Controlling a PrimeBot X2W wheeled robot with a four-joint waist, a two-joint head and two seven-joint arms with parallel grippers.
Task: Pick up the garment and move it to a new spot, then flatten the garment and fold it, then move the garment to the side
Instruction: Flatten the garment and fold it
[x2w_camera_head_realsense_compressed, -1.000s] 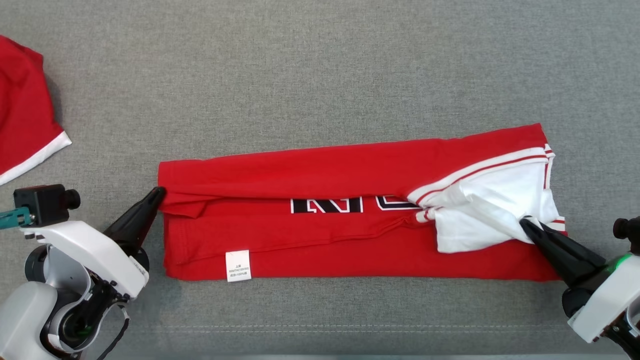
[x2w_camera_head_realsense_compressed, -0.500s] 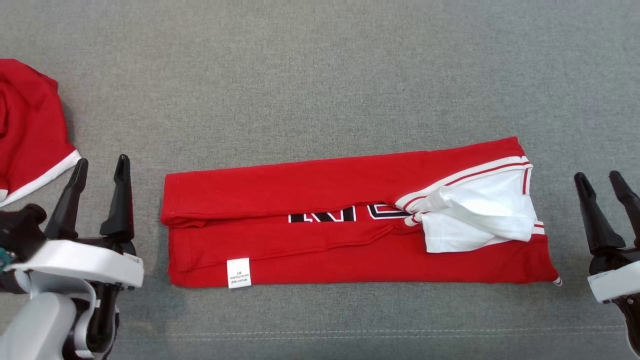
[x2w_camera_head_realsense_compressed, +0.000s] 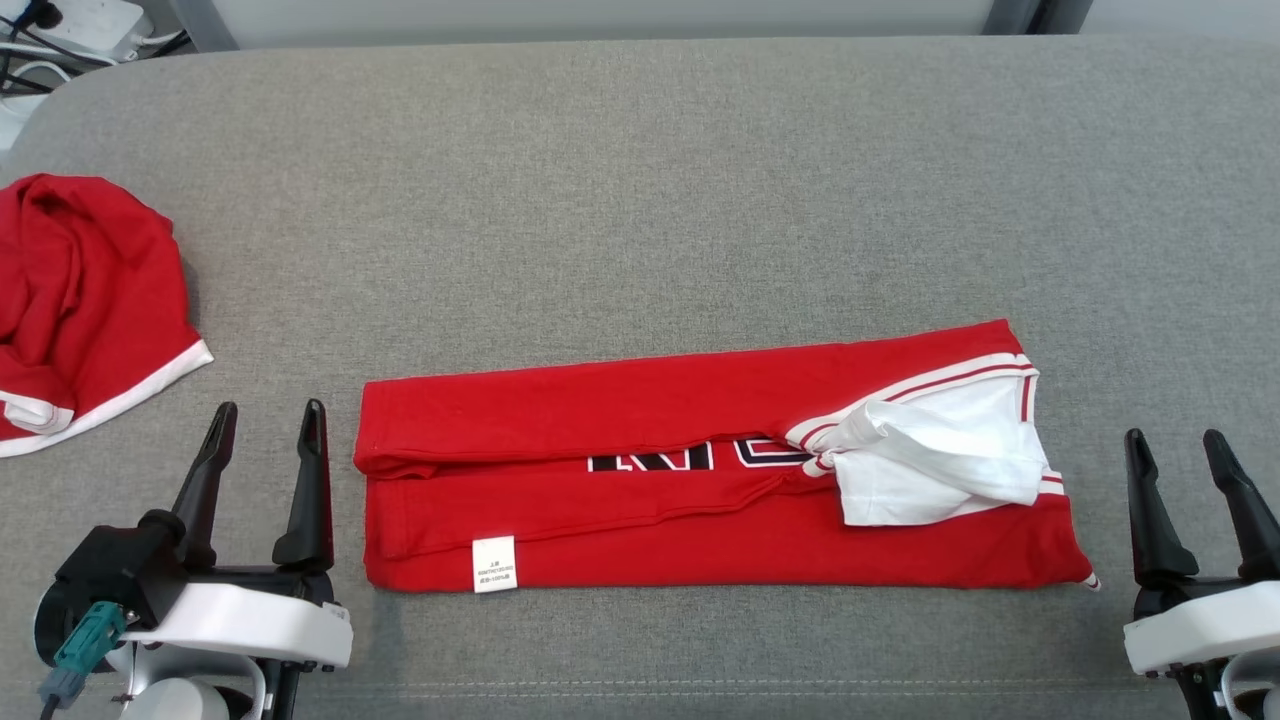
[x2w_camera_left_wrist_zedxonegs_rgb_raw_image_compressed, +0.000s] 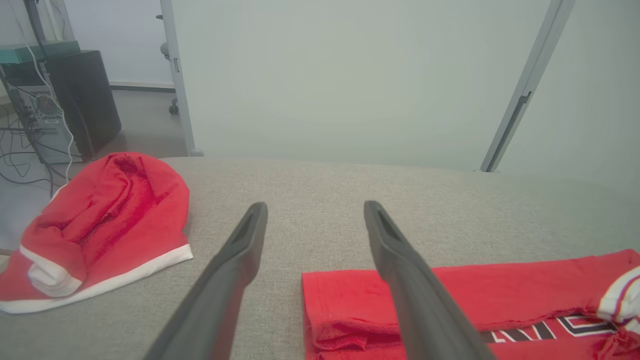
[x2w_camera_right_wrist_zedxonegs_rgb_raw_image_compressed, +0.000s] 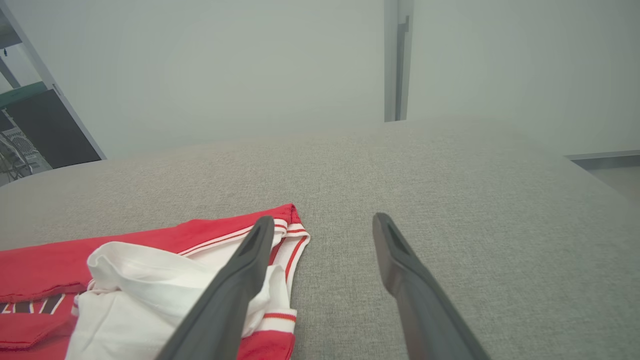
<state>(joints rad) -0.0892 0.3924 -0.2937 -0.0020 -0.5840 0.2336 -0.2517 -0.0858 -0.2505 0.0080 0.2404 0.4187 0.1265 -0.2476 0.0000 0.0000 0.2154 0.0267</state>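
Observation:
The red garment (x2w_camera_head_realsense_compressed: 640, 480) with white sleeves and black lettering lies folded into a long strip across the grey padded table (x2w_camera_head_realsense_compressed: 640, 200); it also shows in the left wrist view (x2w_camera_left_wrist_zedxonegs_rgb_raw_image_compressed: 475, 300) and the right wrist view (x2w_camera_right_wrist_zedxonegs_rgb_raw_image_compressed: 150, 280). My left gripper (x2w_camera_head_realsense_compressed: 268, 425) stands open just off the strip's left end, fingers pointing up the view, nothing between them (x2w_camera_left_wrist_zedxonegs_rgb_raw_image_compressed: 315, 210). My right gripper (x2w_camera_head_realsense_compressed: 1175, 447) is open beyond the strip's right end, apart from the cloth (x2w_camera_right_wrist_zedxonegs_rgb_raw_image_compressed: 325, 222).
A second red garment (x2w_camera_head_realsense_compressed: 80, 300) with a white hem lies crumpled at the table's left edge (x2w_camera_left_wrist_zedxonegs_rgb_raw_image_compressed: 95, 220). Cables and a power strip (x2w_camera_head_realsense_compressed: 70, 25) sit on the floor beyond the back left corner. A dark cabinet (x2w_camera_left_wrist_zedxonegs_rgb_raw_image_compressed: 80, 100) stands by the wall.
Both grippers let go of the strip's ends, opened and drew back to the sides. The head camera tilted up, so the whole scene sits lower in the picture.

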